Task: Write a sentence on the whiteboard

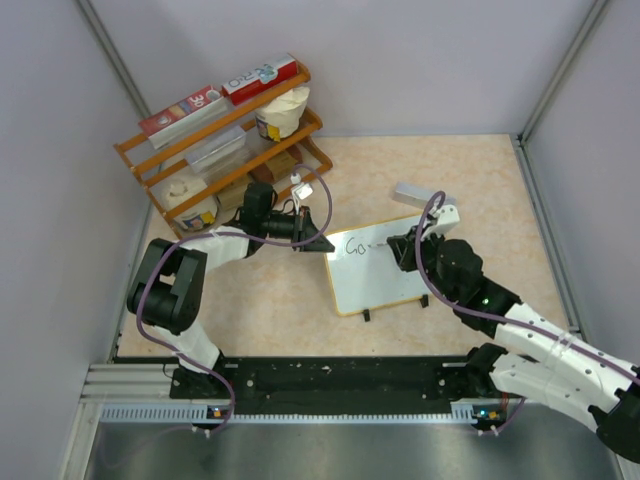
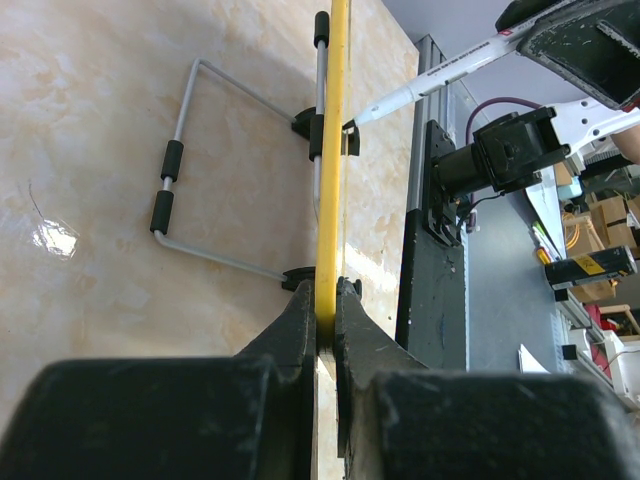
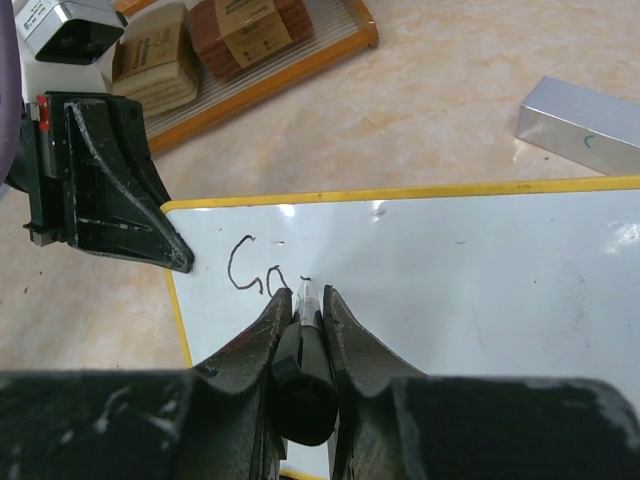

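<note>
White with a yellow frame, the whiteboard (image 1: pixel 378 282) sits mid-table, its left edge clamped in our left gripper (image 1: pixel 322 242). Our right gripper (image 3: pixel 303 300) pinches a marker (image 3: pixel 302 380), its tip beside the lettering (image 3: pixel 252 272) "Go".

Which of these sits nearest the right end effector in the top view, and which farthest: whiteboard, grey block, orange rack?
1. The whiteboard, directly beneath the right end effector, which holds a marker over it.
2. The grey block, just beyond the board's far edge.
3. The orange rack, in the far-left corner of the table.
</note>
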`<act>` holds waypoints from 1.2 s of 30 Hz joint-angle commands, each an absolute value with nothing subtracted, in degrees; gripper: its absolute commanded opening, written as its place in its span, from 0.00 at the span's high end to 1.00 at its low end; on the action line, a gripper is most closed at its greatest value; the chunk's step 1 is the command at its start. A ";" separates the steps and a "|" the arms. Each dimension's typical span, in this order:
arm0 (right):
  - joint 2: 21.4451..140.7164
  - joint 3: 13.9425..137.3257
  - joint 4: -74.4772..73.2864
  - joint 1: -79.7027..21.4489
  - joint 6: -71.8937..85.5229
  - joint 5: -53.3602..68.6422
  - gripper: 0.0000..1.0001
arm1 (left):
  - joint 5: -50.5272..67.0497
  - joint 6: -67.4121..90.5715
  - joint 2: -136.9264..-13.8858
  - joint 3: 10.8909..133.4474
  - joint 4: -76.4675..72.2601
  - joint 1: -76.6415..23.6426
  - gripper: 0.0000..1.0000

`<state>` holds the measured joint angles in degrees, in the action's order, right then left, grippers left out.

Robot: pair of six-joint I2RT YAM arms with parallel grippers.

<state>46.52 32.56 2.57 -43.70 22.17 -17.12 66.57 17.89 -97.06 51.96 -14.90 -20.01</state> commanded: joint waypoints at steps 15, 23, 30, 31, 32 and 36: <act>45.53 31.73 0.79 -43.42 22.06 -15.91 1.00 | 67.24 12.30 -98.44 52.12 -12.75 -22.06 1.00; 44.03 31.46 0.35 -42.80 21.97 -17.93 1.00 | 67.15 12.30 -98.53 52.21 -12.74 -22.15 1.00; 43.95 32.34 1.58 -42.54 22.15 -19.16 1.00 | 67.24 12.22 -98.53 52.29 -12.57 -22.15 1.00; 44.03 32.60 1.84 -42.54 22.06 -19.33 1.00 | 67.24 12.13 -98.53 52.29 -12.57 -22.24 1.00; 44.12 32.69 2.28 -42.54 22.15 -19.42 1.00 | 67.24 12.13 -98.53 52.29 -12.57 -22.24 1.00; 44.73 33.40 3.34 -42.36 22.06 -19.51 1.00 | 67.32 12.13 -98.70 52.29 -12.57 -22.32 1.00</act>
<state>44.64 31.40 0.80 -43.13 22.15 -17.06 66.41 17.89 -97.14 52.40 -14.39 -20.25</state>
